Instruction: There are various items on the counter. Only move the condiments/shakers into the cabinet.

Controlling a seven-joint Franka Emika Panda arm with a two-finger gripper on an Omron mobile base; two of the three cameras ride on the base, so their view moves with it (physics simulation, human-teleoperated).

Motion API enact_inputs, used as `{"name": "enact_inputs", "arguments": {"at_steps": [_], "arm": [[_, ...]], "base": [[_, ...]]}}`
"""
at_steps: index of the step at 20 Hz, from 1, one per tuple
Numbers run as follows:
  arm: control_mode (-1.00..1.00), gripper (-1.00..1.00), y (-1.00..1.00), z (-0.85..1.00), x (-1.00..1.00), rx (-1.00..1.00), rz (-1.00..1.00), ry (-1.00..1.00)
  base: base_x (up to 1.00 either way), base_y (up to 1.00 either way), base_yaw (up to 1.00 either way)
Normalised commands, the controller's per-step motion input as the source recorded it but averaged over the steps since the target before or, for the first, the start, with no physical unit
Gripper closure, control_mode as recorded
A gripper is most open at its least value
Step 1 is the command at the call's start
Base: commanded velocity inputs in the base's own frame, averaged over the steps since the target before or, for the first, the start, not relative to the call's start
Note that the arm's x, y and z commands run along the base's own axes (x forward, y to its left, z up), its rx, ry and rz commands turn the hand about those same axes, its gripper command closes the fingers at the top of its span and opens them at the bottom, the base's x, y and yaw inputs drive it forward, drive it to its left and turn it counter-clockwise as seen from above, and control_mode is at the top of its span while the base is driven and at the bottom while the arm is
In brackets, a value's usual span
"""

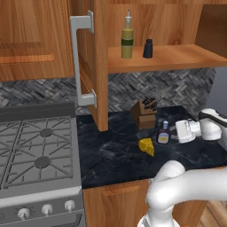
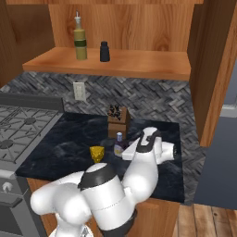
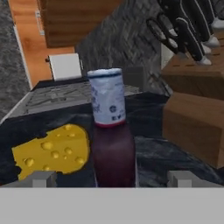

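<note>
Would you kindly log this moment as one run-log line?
claw: open, astride purple bottle | shelved: olive bottle, black shaker | on counter: cheese wedge, knife block

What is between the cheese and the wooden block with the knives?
The small dark-purple bottle stands between the cheese wedge and the knife block, on the black counter. The hand view shows it best.

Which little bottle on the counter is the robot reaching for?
Find the black stone counter right of the stove. Before the wooden knife block, beside a yellow cheese wedge, stands a small dark-purple bottle. It alone there has a pale label and cap.
</note>
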Motion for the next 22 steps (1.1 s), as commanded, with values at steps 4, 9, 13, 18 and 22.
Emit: {"name": "enact_inputs", "arguments": {"at_steps": [4,9,13,18,22], "arm": [[-1.00,-1.00,-0.12,-0.12,0.13,0.00,0.09,0.03],[-1.00,-1.00,0.00,-0.07,0.02,0.00,0.03,0.07],[-1.00,-1.00,0.05,-0.02,0.01,0.00,0.00,0.10],[-1.00,-1.00,0.20,0.00,0.00,-0.01,0.00,0.02],[-1.00,-1.00,0.31,0.00,0.00,-0.01,0.00,0.00]], "base": [[0.00,0.00,0.00],[0.00,0.00,0.00],[0.00,0.00,0.00],[0.00,0.00,0.00],[0.00,0.00,0.00]]}}
